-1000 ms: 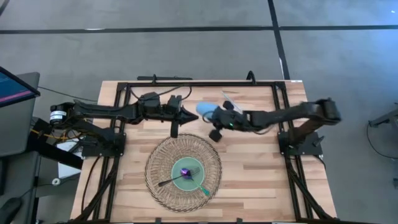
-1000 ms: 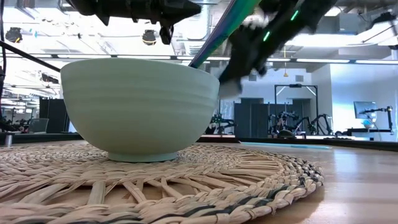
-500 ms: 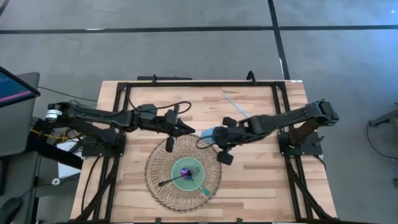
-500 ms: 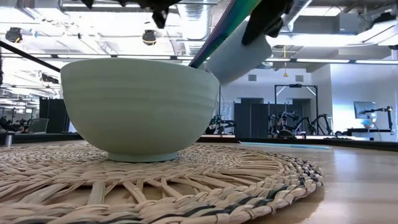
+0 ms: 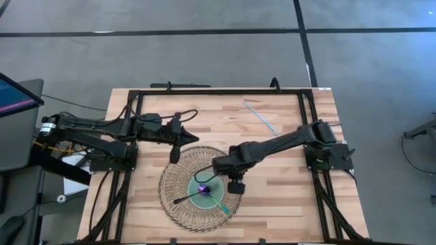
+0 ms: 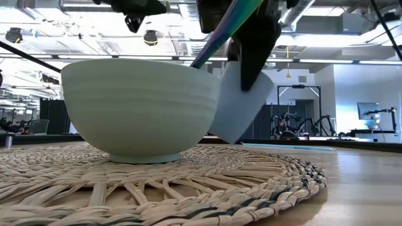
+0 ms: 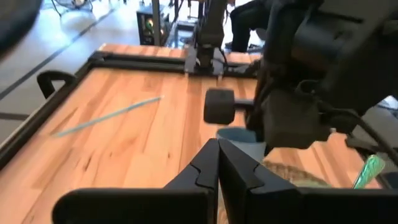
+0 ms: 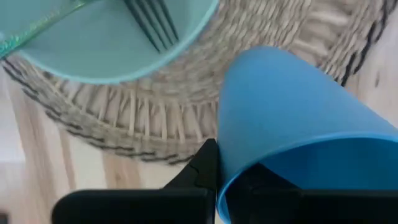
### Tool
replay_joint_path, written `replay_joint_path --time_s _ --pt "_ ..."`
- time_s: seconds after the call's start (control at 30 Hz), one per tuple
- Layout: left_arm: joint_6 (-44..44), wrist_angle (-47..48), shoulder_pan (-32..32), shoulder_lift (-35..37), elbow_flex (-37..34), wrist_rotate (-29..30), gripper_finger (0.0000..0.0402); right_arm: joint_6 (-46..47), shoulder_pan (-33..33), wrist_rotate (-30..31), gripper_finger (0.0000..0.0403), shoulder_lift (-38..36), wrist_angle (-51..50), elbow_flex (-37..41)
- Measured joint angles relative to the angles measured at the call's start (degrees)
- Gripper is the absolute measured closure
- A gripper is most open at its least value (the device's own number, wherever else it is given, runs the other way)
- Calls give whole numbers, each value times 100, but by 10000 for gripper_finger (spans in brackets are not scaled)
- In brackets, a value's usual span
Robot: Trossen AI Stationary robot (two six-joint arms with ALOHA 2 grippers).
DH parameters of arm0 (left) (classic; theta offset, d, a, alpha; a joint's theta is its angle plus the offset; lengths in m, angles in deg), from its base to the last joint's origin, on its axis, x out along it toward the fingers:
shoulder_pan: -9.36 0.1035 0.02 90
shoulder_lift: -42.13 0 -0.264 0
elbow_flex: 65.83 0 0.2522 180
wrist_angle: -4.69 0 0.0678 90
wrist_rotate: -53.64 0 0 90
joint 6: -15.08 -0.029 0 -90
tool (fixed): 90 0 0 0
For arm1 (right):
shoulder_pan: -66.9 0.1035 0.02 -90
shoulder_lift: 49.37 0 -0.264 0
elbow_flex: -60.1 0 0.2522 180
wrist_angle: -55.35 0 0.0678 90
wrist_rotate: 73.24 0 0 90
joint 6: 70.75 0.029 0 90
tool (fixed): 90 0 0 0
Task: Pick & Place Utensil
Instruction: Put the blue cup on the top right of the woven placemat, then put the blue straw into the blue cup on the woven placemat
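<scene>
A pale green bowl (image 6: 141, 107) stands on a round woven mat (image 5: 178, 204) near the table's front. In it lie a black fork (image 5: 191, 196), a green-handled utensil (image 5: 219, 206) and a purple object (image 5: 202, 186). My right gripper (image 5: 221, 165) hangs over the bowl's far right rim, shut on a blue cup (image 6: 242, 103). In the low view the cup shows right beside the bowl. My left gripper (image 5: 176, 143) is shut and holds nothing, above the mat's far left edge. A thin pale stick (image 5: 261, 117) lies flat on the far right of the table. My right gripper holds the blue cup by its rim (image 8: 225, 180), coming from above. One finger (image 8: 202, 167) lies against the outside of the wall; the other seems to reach inside the opening. The cup hangs tilted below the fingers, clear of the mat, its base (image 6: 233, 139) lowest.
A black frame (image 5: 218, 90) runs around the wooden table. Both arm bases stand at the left and right edges. Bare wood lies to the right of the mat and along the far side.
My right gripper carried the blue cup from the table's far middle toward the near edge and down, until the cup hangs beside the bowl just above the mat. My left gripper drew back toward the table's left edge, staying shut.
</scene>
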Motion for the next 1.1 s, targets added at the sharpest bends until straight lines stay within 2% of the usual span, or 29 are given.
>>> replay_joint_path --time_s 0.13,0.27,0.33,0.5,0.8,0.97,1.1 --pt "0 13 0 -22 -257 0 393 -92 -156 -155 397 446 -652 -478" --pt "2 3 0 -22 -567 3 396 -151 -323 -883 397 646 -775 -766" --pt "2 -19 0 -24 -677 77 395 -211 -363 -1012 395 685 -778 -812" --pt "21 -114 2 -24 -879 131 394 -478 -386 -750 365 658 -723 -809" --pt "185 -205 2 -26 -971 129 392 -493 -412 -741 292 588 -524 -816" --pt "194 -255 2 -26 -971 129 396 -450 -423 -728 270 584 -698 -1112" --pt "218 -285 0 -26 -971 129 393 -460 -415 -728 263 576 -1058 -1640"
